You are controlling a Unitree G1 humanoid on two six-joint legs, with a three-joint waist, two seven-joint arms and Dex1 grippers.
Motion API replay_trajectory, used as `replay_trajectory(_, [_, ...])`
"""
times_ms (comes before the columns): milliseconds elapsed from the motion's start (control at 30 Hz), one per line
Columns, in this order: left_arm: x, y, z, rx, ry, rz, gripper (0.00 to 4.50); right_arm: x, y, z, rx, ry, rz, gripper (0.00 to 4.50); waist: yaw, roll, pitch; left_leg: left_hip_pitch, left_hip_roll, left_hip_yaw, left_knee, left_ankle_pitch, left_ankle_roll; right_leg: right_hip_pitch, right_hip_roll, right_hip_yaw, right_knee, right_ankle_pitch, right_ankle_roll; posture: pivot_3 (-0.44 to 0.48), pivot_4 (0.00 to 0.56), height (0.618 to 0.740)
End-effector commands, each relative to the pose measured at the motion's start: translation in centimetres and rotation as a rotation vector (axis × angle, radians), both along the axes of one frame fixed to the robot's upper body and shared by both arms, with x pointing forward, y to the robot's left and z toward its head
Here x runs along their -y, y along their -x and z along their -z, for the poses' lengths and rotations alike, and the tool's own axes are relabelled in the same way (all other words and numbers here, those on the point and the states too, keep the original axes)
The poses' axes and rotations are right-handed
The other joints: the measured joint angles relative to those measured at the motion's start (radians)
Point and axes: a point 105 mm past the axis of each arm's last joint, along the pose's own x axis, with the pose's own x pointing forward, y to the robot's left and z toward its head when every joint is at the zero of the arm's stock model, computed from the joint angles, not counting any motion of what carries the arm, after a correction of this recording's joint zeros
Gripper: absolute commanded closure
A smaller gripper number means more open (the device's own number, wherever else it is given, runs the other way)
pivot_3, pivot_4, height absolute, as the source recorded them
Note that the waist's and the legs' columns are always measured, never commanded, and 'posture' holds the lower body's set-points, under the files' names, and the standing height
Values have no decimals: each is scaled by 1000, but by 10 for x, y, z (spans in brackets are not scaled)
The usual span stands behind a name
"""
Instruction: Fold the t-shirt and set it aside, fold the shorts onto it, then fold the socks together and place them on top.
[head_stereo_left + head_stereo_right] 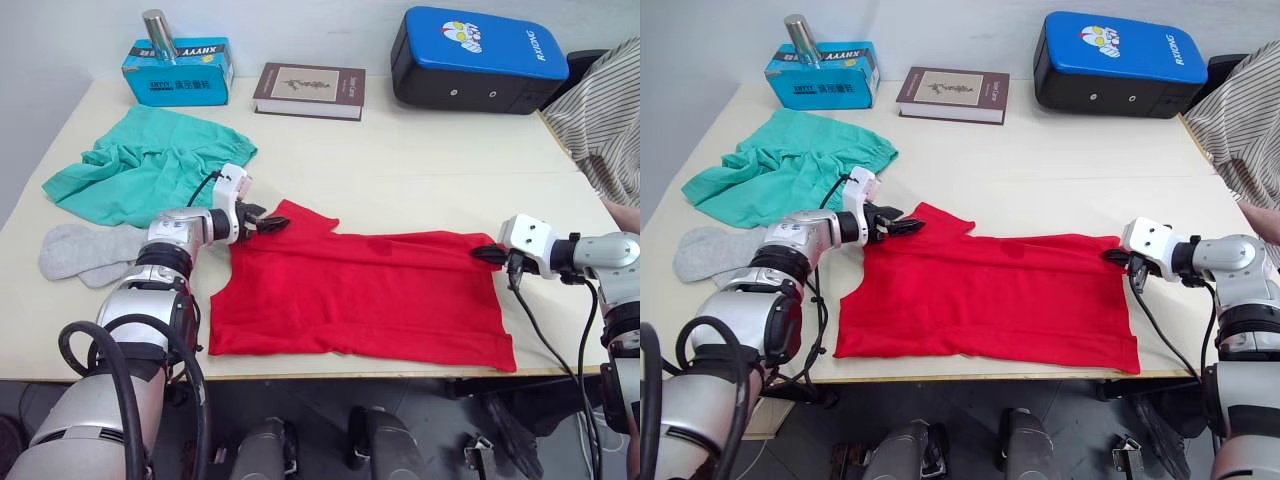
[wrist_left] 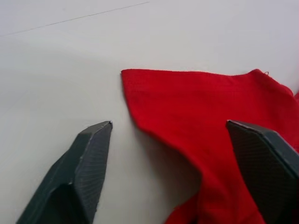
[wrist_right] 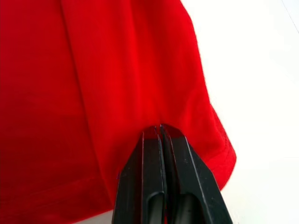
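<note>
Grey socks point(image 1: 82, 255) and teal shorts point(image 1: 140, 165) are lying on the surface point(image 1: 420, 160) beyond the left end effector point(image 1: 268, 222), which is spread wide, straddling a corner of the red t-shirt point(image 1: 360, 295). Right end effector point(image 1: 490, 255) is clenching the t-shirt's opposite edge, fabric spreading flat between them.

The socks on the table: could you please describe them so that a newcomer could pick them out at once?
Start at the table's left edge, where the teal-green shorts lie crumpled. Just nearer the robot than the shorts, left of the red t-shirt, lie the socks. They are light grey and far smaller than either garment.
</note>
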Motion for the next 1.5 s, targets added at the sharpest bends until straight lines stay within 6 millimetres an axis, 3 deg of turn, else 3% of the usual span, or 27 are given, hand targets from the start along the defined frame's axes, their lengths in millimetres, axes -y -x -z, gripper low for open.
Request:
replay_trajectory(33, [6, -4, -15, 45, 39, 3, 1743, 2, -2, -17, 49, -10, -4, 4500, -1, 0, 0, 0, 0, 0, 0, 0, 0, 0, 0, 0, 0, 0, 0, 0, 150, 740])
replay_trajectory(333, [4, -7, -29, 157, 88, -3, 4474, 18, 3, -27, 57, -65, 55, 4500, -2, 0, 0, 0, 1, 0, 0, 0, 0, 0, 1, 0, 0, 0, 0, 0, 150, 740])
replay_trajectory(400, [4, -5, -40, 238, 116, 30, 4474, 20, 3, -27, 50, -79, 69, 4500, -1, 0, 0, 0, 1, 0, 0, 0, 0, 0, 0, 0, 0, 0, 0, 0, 150, 740])
replay_trajectory(533, [2, 2, -37, 273, 65, 106, 4474, 24, 4, -30, 44, -92, 85, 4500, -2, 0, 0, 0, 1, 0, 0, 0, 0, 0, 1, 0, 0, 0, 0, 0, 150, 740])
replay_trajectory(800, [-4, 11, -35, 334, 30, 179, 4500, 24, 3, -30, 49, -90, 89, 1969, -2, 0, 0, 0, 1, 0, 0, 0, 0, 0, 1, 0, 0, 0, 0, 0, 150, 740])
replay_trajectory(1000, [-6, 28, -33, 436, -66, 333, 4500, 22, 5, -29, 56, -79, 65, 11, -2, 0, 0, 0, 1, 0, 0, 0, 0, 0, 1, 0, 0, 0, 0, 0, 150, 740])
replay_trajectory(1267, [-2, 45, -23, 525, -164, 476, 4500, 22, 4, -17, 35, 1, 62, 11, -1, 0, 0, 0, 0, 0, 0, 0, 0, 0, 0, 0, 0, 0, 0, 0, 150, 740])
replay_trajectory(1367, [-1, 48, -22, 544, -167, 485, 4500, 21, 2, -12, 19, 10, 74, 561, -1, 0, 0, 0, 0, 0, 0, 0, 0, 0, 0, 0, 0, 0, 0, 0, 150, 740])
replay_trajectory(1500, [-1, 52, -23, 562, -173, 510, 4500, 22, -1, -8, 8, 14, 97, 1870, -2, 0, 0, 0, 1, 0, 0, 0, 0, 0, 0, 0, 0, 0, 0, 0, 150, 740])
